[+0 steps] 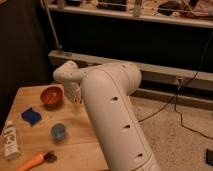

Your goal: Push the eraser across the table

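No legible text anywhere. The white bottle (10, 141) at the near left edge of the table (75, 125) carries a label with dark print, too blurred to read. The gripper (76, 98) hangs over the table, just right of the red bowl (51, 96).

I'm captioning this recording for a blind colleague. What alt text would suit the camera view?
A white robot arm reaches over a small wooden table, its gripper low beside a red bowl. Also on the table: a blue pad, a small blue cup, a white bottle and an orange-handled brush.
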`<state>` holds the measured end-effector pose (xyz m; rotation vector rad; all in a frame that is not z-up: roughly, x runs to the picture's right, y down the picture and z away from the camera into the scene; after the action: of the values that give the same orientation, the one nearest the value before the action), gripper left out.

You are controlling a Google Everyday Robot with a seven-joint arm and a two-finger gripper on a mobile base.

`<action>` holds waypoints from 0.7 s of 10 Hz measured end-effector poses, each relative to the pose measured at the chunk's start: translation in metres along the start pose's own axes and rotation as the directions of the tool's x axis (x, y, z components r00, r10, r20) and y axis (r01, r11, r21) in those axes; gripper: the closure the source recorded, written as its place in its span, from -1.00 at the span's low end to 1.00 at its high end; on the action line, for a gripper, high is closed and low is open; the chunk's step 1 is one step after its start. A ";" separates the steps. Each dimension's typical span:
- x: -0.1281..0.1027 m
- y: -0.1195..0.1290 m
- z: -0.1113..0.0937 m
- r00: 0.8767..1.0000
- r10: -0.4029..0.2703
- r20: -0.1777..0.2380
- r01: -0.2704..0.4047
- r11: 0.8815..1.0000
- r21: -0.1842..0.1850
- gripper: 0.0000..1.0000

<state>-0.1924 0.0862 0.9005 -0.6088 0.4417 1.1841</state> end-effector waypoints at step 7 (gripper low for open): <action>-0.016 -0.008 0.016 1.000 -0.008 -0.014 0.008 1.000 0.012 1.00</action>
<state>-0.1901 0.0829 0.9243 -0.6076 0.4573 1.1694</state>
